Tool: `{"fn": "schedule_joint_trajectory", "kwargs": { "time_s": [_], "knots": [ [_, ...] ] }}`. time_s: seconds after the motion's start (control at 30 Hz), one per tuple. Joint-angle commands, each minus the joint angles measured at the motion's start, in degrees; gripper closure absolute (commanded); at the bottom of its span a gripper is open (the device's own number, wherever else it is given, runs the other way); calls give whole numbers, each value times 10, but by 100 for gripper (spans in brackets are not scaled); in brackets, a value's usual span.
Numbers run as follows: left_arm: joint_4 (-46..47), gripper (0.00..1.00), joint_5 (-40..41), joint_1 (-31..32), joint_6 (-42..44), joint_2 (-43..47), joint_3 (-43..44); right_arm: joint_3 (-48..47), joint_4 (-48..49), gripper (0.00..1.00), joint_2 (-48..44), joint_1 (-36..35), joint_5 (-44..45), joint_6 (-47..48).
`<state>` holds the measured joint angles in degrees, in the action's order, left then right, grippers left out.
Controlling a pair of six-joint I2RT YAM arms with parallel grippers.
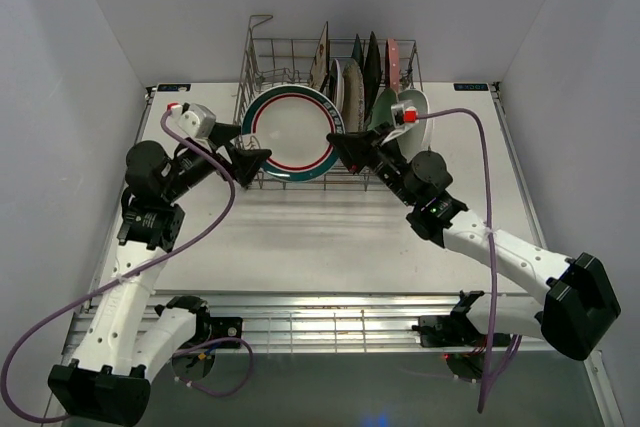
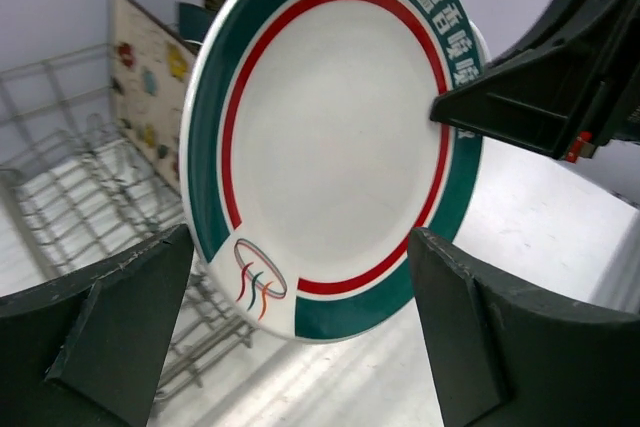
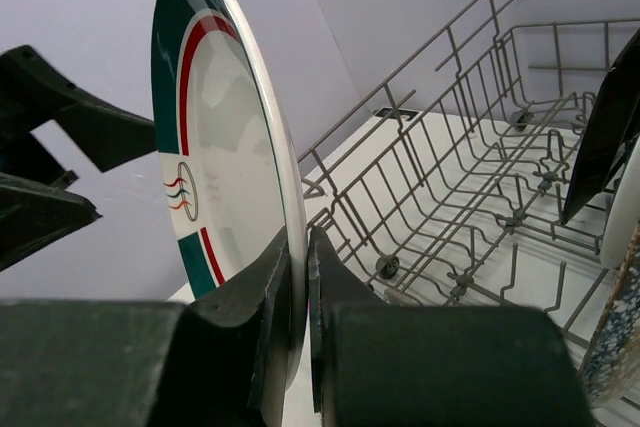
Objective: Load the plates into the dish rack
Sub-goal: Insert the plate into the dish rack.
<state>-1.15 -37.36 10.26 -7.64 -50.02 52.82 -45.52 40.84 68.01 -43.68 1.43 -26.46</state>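
A white plate with a green and red rim is held upright on edge over the front left part of the dish rack. My right gripper is shut on the plate's right rim; in the right wrist view its fingers pinch the plate from both sides. At the plate's left edge my left gripper stands open. In the left wrist view its jaws are spread wide, with the plate just beyond them and touching neither. Several other plates stand in the rack's right half.
A cream flowered square plate stands in the rack behind the held plate. A dark plate and a speckled one stand at the right of the rack's wire tines. The rack's looped handle rises at its back left corner.
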Motion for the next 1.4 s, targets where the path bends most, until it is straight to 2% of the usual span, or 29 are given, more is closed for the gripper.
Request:
{"fn": "schedule_joint_trajectory", "kwargs": {
  "time_s": [0.0,0.23,0.43,0.57,0.67,0.83,1.03,1.2,1.37],
  "knots": [
    [-32,2,114,0,38,24,39,-76,-19,92,17,-2,56,24],
    [-43,2,265,0,56,51,48,-241,-162,92,90,-8,140,76],
    [-59,2,263,0,65,62,18,-354,-246,92,144,-30,227,134],
    [-72,2,280,0,74,65,13,-413,-269,92,180,-75,340,203],
    [-84,2,263,0,77,68,8,-470,-284,92,225,-104,463,262],
    [-95,2,251,0,91,67,2,-566,-307,92,308,-121,563,342],
    [-104,2,235,0,97,67,-3,-617,-327,92,364,-121,601,373],
    [-99,2,226,0,97,63,-13,-644,-288,92,403,-120,638,435],
    [-101,2,218,0,97,63,-18,-709,-346,92,462,-107,633,432]
  ]
}}
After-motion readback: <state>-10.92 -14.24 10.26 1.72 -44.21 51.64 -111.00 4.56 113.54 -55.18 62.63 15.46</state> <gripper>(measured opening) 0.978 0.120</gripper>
